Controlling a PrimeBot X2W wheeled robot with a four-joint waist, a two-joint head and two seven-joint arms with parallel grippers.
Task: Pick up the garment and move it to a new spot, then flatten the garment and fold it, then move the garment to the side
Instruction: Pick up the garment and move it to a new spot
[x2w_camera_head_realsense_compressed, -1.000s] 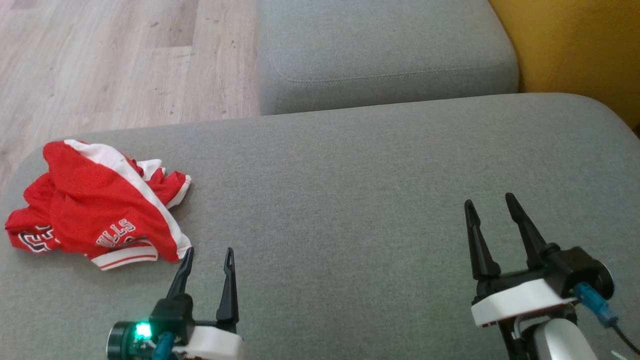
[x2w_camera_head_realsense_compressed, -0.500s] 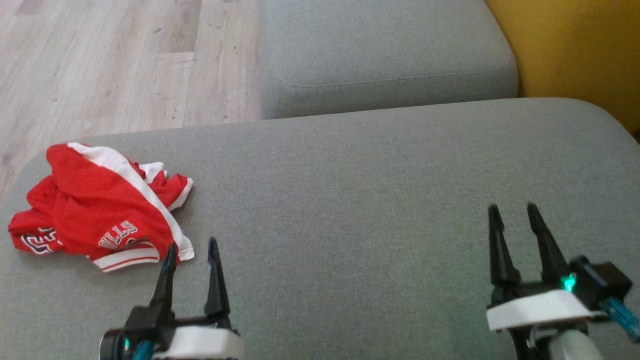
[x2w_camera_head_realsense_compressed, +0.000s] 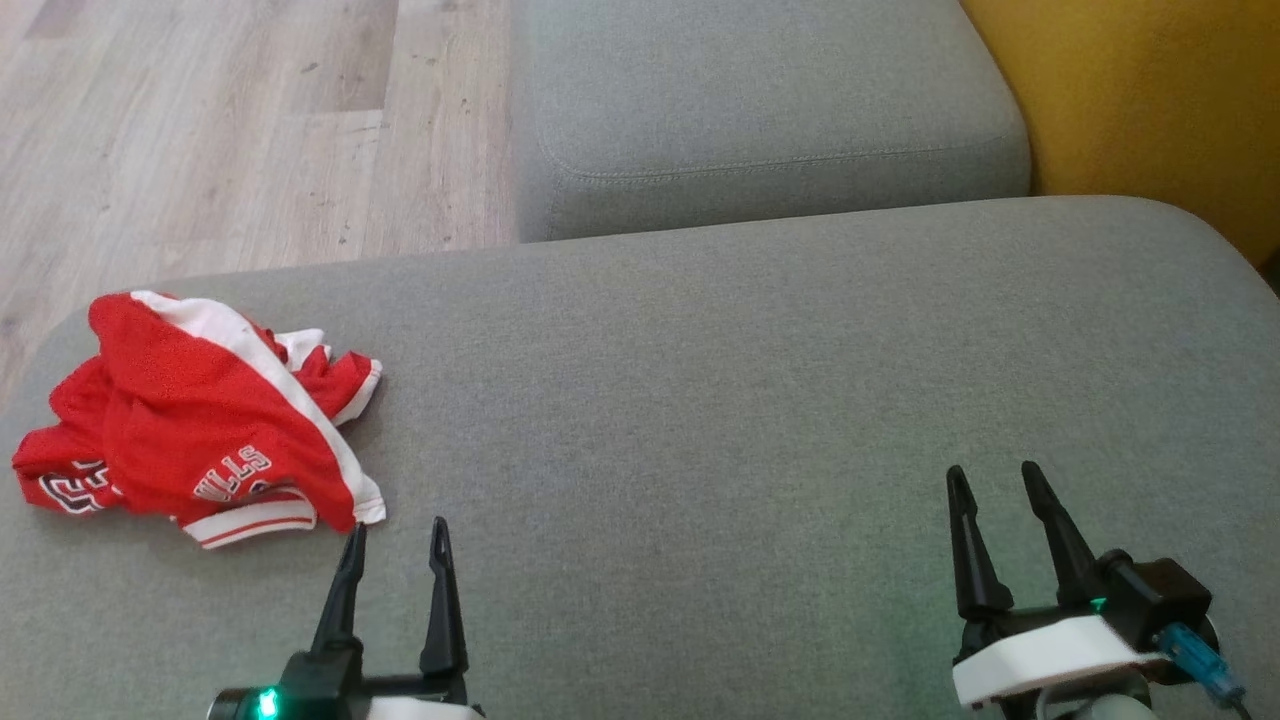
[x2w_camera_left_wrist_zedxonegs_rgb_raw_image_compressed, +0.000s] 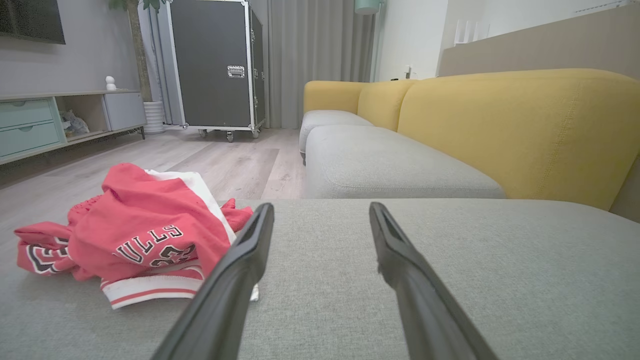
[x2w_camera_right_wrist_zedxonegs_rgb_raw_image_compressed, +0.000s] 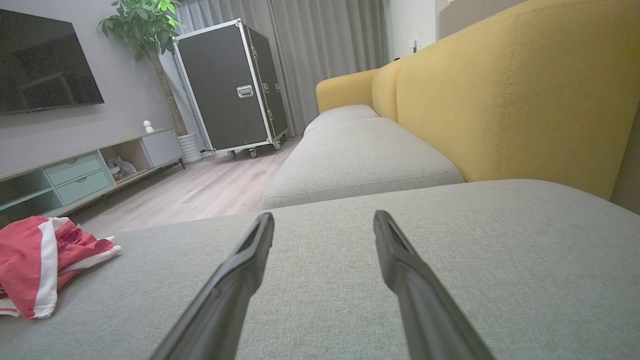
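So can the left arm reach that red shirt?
Probably yes. The left fingers are open, right beside the red shirt, with nothing lying between them on the grey cushion.

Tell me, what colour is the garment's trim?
White with a red stripe on the red garment, clearest in the left wrist view.

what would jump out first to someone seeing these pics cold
The crumpled red and white mesh jersey grabs the eye, bunched at the left end of the grey fabric sofa seat. Next come the two dark-fingered grippers at the bottom of the head view, both open and empty: the left gripper close beside the jersey's hem, the right gripper far off over bare cushion. Behind, the mustard-yellow sofa back stands out.
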